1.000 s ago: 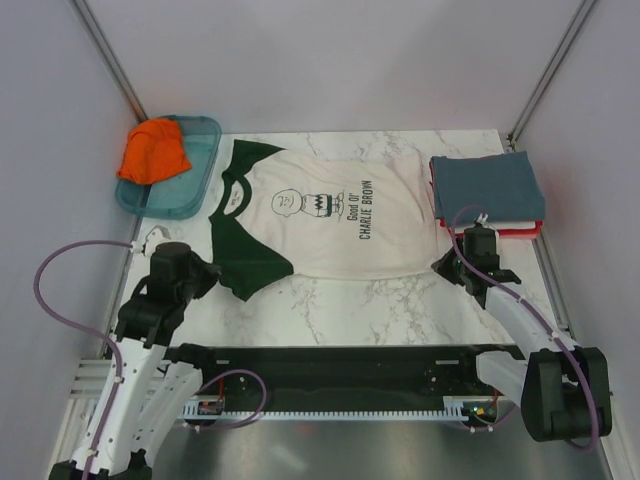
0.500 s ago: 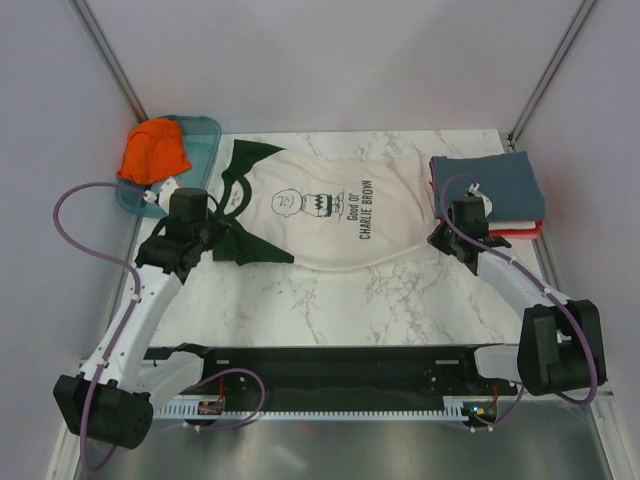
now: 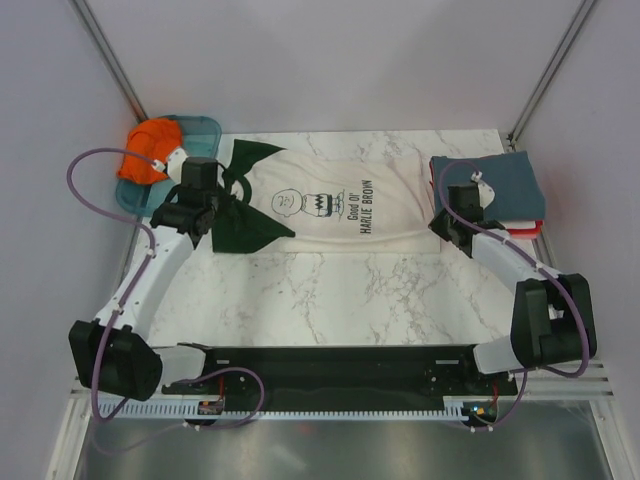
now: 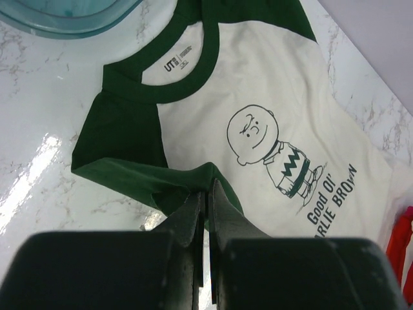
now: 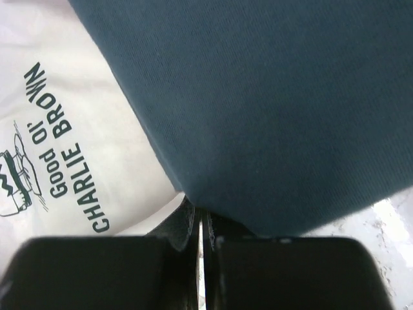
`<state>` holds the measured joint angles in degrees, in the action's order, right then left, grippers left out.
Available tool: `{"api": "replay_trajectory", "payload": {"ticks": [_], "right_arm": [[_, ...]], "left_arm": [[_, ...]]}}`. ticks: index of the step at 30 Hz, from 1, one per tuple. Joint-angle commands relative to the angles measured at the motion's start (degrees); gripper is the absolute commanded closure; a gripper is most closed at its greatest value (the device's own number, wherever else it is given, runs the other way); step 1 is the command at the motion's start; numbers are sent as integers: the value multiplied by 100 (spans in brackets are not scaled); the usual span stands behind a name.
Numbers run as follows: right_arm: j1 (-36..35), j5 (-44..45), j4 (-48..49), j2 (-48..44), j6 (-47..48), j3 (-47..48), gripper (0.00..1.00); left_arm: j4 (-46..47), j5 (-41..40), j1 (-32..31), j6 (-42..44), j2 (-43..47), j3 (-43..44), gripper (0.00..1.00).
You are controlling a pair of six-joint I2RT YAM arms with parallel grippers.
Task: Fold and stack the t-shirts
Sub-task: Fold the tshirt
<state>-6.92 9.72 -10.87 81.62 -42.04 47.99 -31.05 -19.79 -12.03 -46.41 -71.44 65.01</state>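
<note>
**Cream t-shirt mid-fold, pinched at both ends**

Cream t-shirt (image 3: 340,205) with dark green sleeves lies print-up across the far half of the marble surface (image 3: 350,290), collar to the left. The left gripper (image 4: 207,197) is closed tight on the doubled edge of the near sleeve (image 4: 129,139). The right gripper (image 5: 199,223) is clamped on the hem corner (image 5: 158,216). The near long edge looks lifted between them, so the step in hand is probably the first lengthwise fold.

The next move likely calls for both arms to carry that edge toward the far edge together, lay it flat, and only then let go.

On the right, the hem end touches a folded stack with a slate-blue tee (image 3: 488,185) on top and a red tee (image 3: 520,230) beneath. The right gripper works just beside that stack and could drag it. An orange t-shirt (image 3: 150,150) waits crumpled in the teal tray (image 3: 205,135) close to the left arm.
</note>
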Motion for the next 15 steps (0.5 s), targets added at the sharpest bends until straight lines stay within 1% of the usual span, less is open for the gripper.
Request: {"api": "replay_trajectory", "payload": {"ticks": [1, 8, 15], "right_arm": [[-11, 242, 208, 213, -199, 343, 100], [-11, 320, 349, 468, -305, 536, 100], [-11, 294, 384, 758, -410, 861, 100]], "left_arm": [[371, -359, -10, 264, -308, 415, 98], [380, -657, -10, 414, -748, 837, 98], [389, -667, -10, 501, -1117, 1233, 98]]}}
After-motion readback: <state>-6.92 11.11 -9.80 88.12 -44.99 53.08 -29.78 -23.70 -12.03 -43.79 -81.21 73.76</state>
